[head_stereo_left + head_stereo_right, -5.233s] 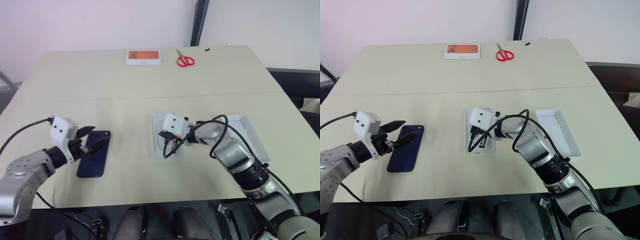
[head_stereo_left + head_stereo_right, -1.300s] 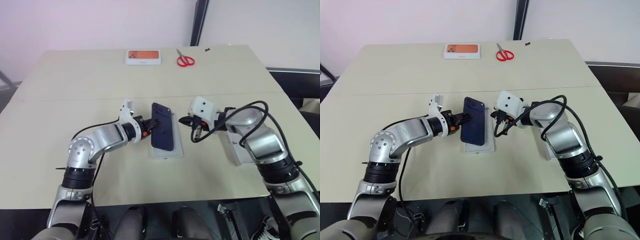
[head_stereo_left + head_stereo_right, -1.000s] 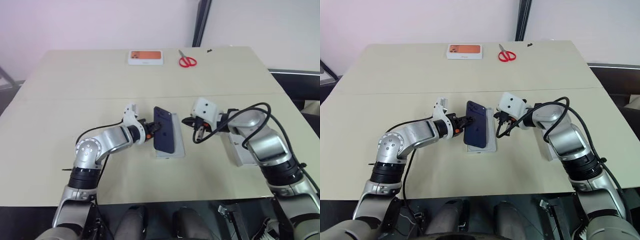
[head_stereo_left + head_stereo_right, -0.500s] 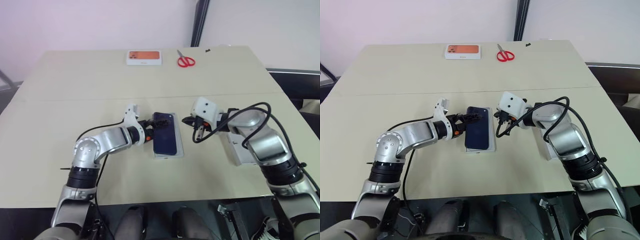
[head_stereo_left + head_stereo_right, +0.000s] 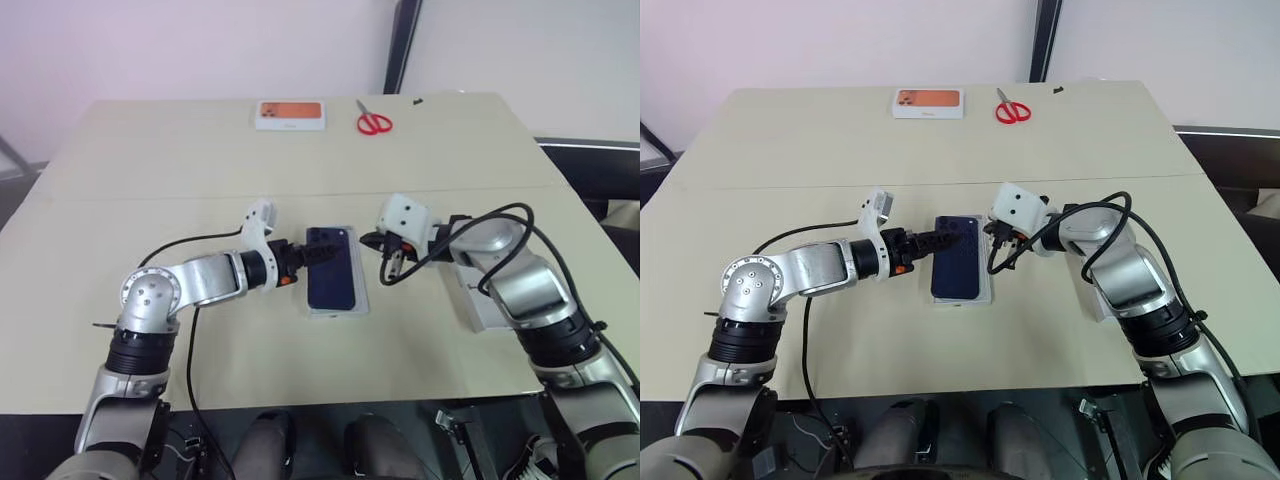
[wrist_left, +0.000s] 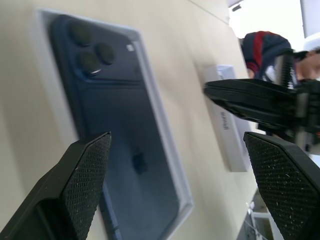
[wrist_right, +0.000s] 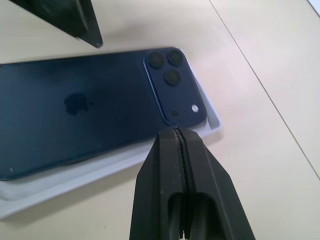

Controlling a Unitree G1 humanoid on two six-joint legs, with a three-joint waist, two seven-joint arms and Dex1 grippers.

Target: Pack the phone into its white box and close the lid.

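The dark blue phone (image 5: 332, 270) lies back up in the white box (image 5: 336, 310) near the table's middle, its left edge still on the box's rim. My left gripper (image 5: 312, 254) is open just left of the phone, holding nothing; its fingers (image 6: 75, 190) stand wide apart over the phone (image 6: 120, 130). My right gripper (image 7: 177, 131) is shut and empty, its tip hovering by the phone's camera corner (image 7: 170, 75) at the box's right edge. The lid (image 5: 480, 310) rests on the table to the right, partly hidden under my right arm.
A white box printed with an orange picture (image 5: 290, 114) and red scissors (image 5: 373, 122) lie at the table's far edge. A seam (image 5: 150, 198) crosses the table just beyond the arms.
The phone, held tilted by my left gripper, has dropped into the box. The left gripper opened and drew slightly back to the left. The right gripper stayed put.
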